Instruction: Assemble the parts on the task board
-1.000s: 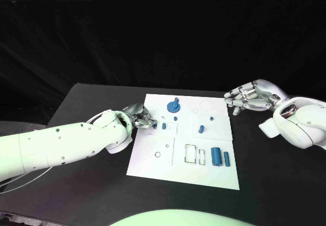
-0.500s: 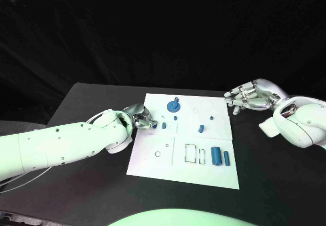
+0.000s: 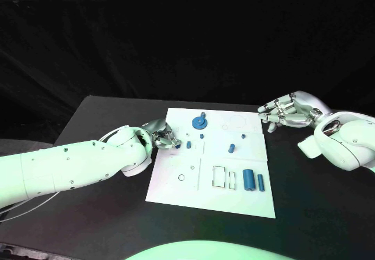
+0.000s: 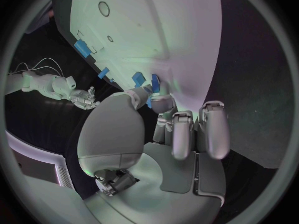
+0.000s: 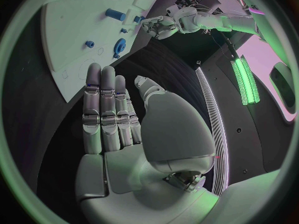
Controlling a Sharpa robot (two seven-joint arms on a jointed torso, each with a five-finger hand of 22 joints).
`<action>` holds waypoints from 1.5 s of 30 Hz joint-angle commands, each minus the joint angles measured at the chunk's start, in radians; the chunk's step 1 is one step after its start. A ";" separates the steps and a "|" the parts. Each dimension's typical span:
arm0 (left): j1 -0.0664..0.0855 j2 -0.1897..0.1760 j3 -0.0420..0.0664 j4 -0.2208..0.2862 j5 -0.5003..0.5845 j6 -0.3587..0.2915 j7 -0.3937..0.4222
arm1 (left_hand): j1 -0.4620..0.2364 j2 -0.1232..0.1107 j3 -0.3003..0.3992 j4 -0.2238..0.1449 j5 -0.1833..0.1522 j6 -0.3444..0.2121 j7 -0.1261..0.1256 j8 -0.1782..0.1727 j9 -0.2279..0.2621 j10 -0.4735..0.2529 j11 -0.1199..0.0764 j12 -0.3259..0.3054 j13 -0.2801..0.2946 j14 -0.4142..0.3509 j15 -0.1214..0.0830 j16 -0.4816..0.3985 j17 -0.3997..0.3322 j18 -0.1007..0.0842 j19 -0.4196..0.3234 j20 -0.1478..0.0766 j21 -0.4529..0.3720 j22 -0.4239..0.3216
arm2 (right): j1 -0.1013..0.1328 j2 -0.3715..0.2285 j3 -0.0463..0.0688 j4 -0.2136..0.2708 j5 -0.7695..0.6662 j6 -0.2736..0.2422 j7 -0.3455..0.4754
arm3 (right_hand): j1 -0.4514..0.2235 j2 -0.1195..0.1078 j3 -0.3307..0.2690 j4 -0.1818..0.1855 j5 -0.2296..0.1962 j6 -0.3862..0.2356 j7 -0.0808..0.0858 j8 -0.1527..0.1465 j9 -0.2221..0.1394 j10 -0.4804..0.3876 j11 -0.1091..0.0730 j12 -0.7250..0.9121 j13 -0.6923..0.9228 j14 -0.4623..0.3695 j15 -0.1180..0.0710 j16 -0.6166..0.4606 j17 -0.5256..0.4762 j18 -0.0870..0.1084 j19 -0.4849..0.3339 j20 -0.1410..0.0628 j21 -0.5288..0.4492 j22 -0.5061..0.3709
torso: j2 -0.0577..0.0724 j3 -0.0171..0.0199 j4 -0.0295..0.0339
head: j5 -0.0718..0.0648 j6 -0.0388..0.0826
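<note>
**Left hand at a small peg on the board's left side**

Nearest, two blue cylinders [image 3: 252, 180] lie by the empty slots of the task board [image 3: 195, 200]. Farther in, the left hand [image 3: 162, 137] rests its fingertips [image 4: 161, 103] at a small blue peg [image 3: 188, 144]; whether they clamp it I cannot tell. My advice: keep the peg upright and press straight down. Beyond, the blue gear [image 3: 199, 123] stands. The right hand [image 3: 286, 115] hovers off the board's far right edge, fingers straight, together, holding nothing.
</note>
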 commanded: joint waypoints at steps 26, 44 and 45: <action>-0.007 -0.011 -0.005 0.024 0.163 -0.165 0.141 | 0.046 0.035 0.120 -0.123 0.005 0.011 0.006 -0.004 -0.009 0.004 0.000 -0.003 0.002 0.102 -0.005 0.005 0.252 -0.010 0.026 -0.010 0.001 0.085 | -0.001 0.000 0.000 -0.002 -0.006 -0.007 0.011 | -0.010 0.002 0.002 0.007 0.006 -0.006 0.003 0.004 0.001 -0.007 0.000 0.005 0.001 -0.006 0.001 -0.005 0.001 -0.003 0.000 0.005 -0.005 -0.001 | 0.000 0.0010 -0.0001 | -0.003 0.003; -0.019 0.002 -0.005 -0.013 0.102 -0.130 0.076 | 0.047 0.030 0.117 -0.126 0.005 0.011 0.006 -0.002 -0.008 0.004 0.000 -0.007 -0.002 0.102 -0.005 0.005 0.252 -0.010 0.026 -0.009 0.001 0.085 | -0.002 0.000 0.000 -0.003 -0.006 -0.008 0.010 | -0.010 0.002 0.002 0.007 0.006 -0.006 0.003 0.004 0.001 -0.007 0.000 0.005 0.001 -0.006 0.001 -0.005 0.001 -0.003 0.000 0.005 -0.005 -0.001 | 0.001 0.0004 -0.0015 | -0.002 0.000; -0.020 0.003 -0.005 -0.015 0.096 -0.128 0.074 | 0.047 0.030 0.117 -0.126 0.005 0.011 0.006 -0.002 -0.008 0.004 0.000 -0.007 -0.003 0.102 -0.005 0.005 0.252 -0.010 0.026 -0.009 0.001 0.085 | -0.002 0.000 0.000 -0.002 -0.006 -0.008 0.010 | -0.010 0.002 0.002 0.007 0.006 -0.006 0.003 0.004 0.001 -0.007 0.000 0.005 0.001 -0.006 0.001 -0.005 0.001 -0.003 0.000 0.005 -0.005 -0.001 | 0.001 0.0003 -0.0016 | -0.002 0.000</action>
